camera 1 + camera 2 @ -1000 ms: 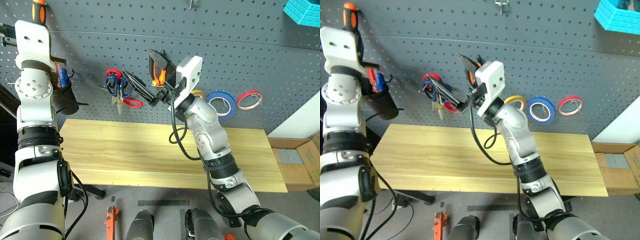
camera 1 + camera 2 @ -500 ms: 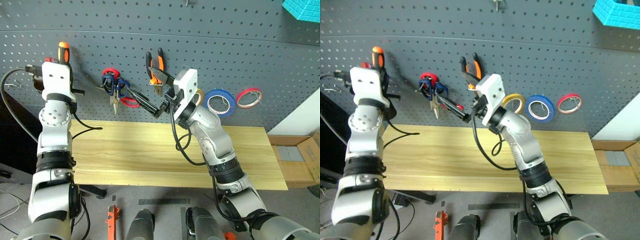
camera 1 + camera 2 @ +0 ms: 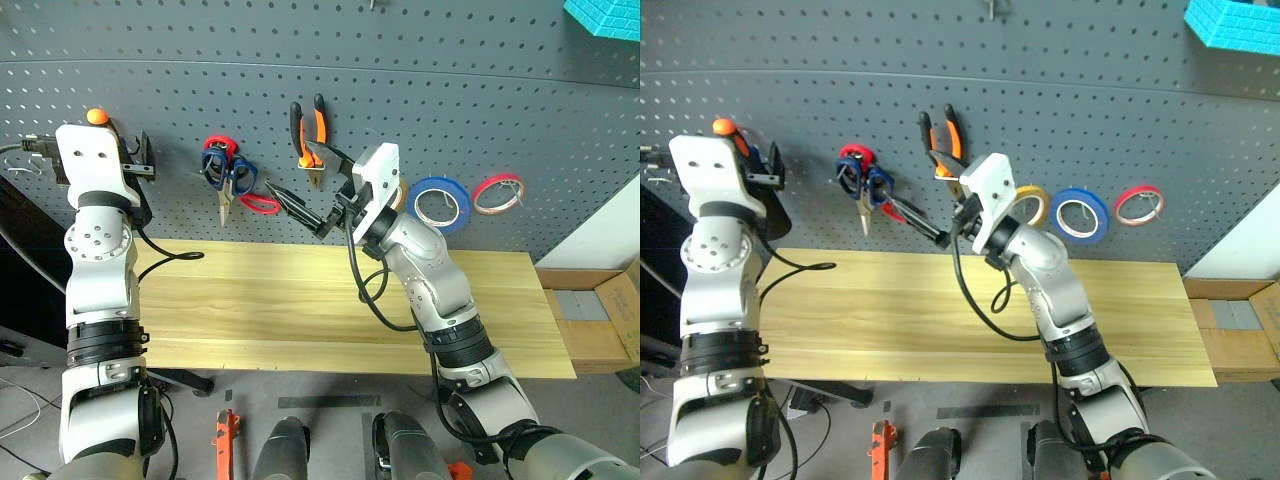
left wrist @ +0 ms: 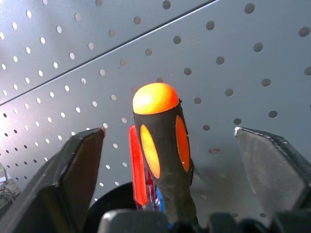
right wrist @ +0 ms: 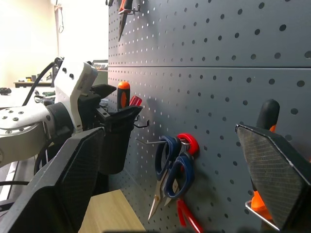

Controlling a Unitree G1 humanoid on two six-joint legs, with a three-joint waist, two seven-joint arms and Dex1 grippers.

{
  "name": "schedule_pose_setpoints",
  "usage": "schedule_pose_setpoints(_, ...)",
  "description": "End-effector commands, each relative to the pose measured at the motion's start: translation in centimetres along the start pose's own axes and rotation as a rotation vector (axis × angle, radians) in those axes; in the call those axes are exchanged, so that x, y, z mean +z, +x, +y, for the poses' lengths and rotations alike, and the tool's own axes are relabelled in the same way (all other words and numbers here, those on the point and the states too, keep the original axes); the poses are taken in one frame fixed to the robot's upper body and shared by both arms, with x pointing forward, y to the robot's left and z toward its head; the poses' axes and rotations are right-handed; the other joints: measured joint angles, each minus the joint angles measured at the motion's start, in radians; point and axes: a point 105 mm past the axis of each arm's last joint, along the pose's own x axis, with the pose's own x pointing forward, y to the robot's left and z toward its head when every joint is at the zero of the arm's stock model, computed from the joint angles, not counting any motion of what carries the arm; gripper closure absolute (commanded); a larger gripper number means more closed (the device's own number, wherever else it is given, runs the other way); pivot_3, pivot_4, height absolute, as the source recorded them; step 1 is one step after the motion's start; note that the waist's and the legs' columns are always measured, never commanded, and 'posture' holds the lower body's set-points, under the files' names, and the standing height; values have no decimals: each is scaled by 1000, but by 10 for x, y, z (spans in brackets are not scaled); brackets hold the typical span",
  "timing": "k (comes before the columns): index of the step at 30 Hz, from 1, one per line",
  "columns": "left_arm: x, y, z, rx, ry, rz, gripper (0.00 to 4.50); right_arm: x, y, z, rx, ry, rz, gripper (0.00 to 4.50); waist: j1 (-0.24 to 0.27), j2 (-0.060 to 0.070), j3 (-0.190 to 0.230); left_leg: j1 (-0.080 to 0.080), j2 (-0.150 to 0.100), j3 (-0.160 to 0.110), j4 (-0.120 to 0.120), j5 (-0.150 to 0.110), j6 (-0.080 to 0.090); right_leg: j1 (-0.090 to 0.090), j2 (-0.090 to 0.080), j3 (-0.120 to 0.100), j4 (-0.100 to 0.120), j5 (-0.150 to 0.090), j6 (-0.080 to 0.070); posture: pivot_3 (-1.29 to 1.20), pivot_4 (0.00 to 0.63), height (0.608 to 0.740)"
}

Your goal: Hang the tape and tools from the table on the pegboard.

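The screwdriver (image 4: pixel 160 141) stands handle-up in a black cup (image 5: pixel 116 141) on the pegboard (image 3: pixel 450 90). My left gripper (image 4: pixel 167 132) is open, with one finger on each side of the handle and a gap to both. My right gripper (image 3: pixel 297 168) is open and empty in front of the board, between the scissors (image 3: pixel 228 178) and the pliers (image 3: pixel 308 128), which both hang on hooks. The yellow tape (image 3: pixel 1028 203) hangs partly hidden behind my right hand. Below lies the table (image 3: pixel 250 310).
A blue ring (image 3: pixel 440 205) and a red ring (image 3: pixel 498 195) hang right of the yellow tape. Red-handled scissors (image 3: pixel 262 204) share the hook area with the dark scissors. My left arm's black cable (image 3: pixel 175 258) hangs over the table's left end. A cardboard box (image 3: pixel 590 320) sits at the right.
My left hand came down with the screwdriver, set it in the black cup and opened its fingers off the handle. The right arm came down a little.
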Motion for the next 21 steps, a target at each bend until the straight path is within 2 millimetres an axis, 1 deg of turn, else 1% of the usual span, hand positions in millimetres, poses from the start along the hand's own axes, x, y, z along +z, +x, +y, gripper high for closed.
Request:
schedule_pose_setpoints(1, 16, -5, 12, 60, -62, -48, 48, 11, -2, -3, -12, -33, -35, 0, -4, 0, 2, 0, 0, 0, 0, 0, 0, 0, 0, 0, 0, 0, 0, 123, 245, 740)
schedule_pose_setpoints(3, 17, -10, 6, 38, -76, -52, 48, 11, -4, -4, -13, -41, -33, 0, -7, 0, 2, 0, 0, 0, 0, 0, 0, 0, 0, 0, 0, 0, 0, 118, 237, 740)
schedule_pose_setpoints(5, 24, -19, -1, 17, -104, -69, 48, 13, -8, -6, -12, -55, -30, 0, -8, 0, 2, 0, 0, 0, 0, 0, 0, 0, 0, 0, -1, 0, 0, 115, 230, 740)
schedule_pose_setpoints(7, 36, -29, -6, 16, -126, -103, 48, 15, -16, -8, -6, -78, -20, 0, -7, 0, 2, -1, 0, 0, 0, 0, 0, 0, -1, 1, -1, 0, 0, 112, 214, 740)
schedule_pose_setpoints(10, 50, -43, -17, -7, -127, -130, 48, 14, -32, -10, 14, -127, 15, 0, -5, -1, 1, -1, -1, 0, 0, 0, 0, 0, -1, 1, -1, 0, 0, 107, 202, 740)
schedule_pose_setpoints(14, 63, -63, -47, -108, -174, -145, 48, 6, -67, -8, 43, -176, 96, 0, 3, -2, -1, -1, -1, 0, 0, 0, 0, 2, -1, 1, -2, 0, 0, 113, 169, 740)
schedule_pose_setpoints(15, 64, -68, -55, -139, -183, -142, 48, 3, -75, -8, 35, -181, 118, 0, 5, -2, -1, 0, -1, 0, 0, 0, 0, 2, -1, 2, -2, 0, 0, 111, 166, 740)
schedule_pose_setpoints(18, 58, -92, -96, -302, -233, -97, 48, -12, -102, -14, -48, -204, 213, 0, 8, -2, -4, 1, -1, 2, 1, 0, 0, 3, -1, 3, -1, 0, 0, 100, 141, 740)
schedule_pose_setpoints(20, 34, -116, -136, -475, -249, 16, 48, -25, -121, -28, -205, -166, 281, 0, 9, -2, -13, 2, -1, 2, 0, 0, -1, 4, -1, 3, -2, 0, 0, 90, 127, 740)
schedule_pose_setpoints(21, 19, -127, -152, -538, -266, 89, 48, -33, -131, -37, -298, -141, 316, 0, 9, -2, -18, 3, -1, 3, 0, 0, -1, 5, -1, 4, -2, 0, 0, 82, 120, 740)
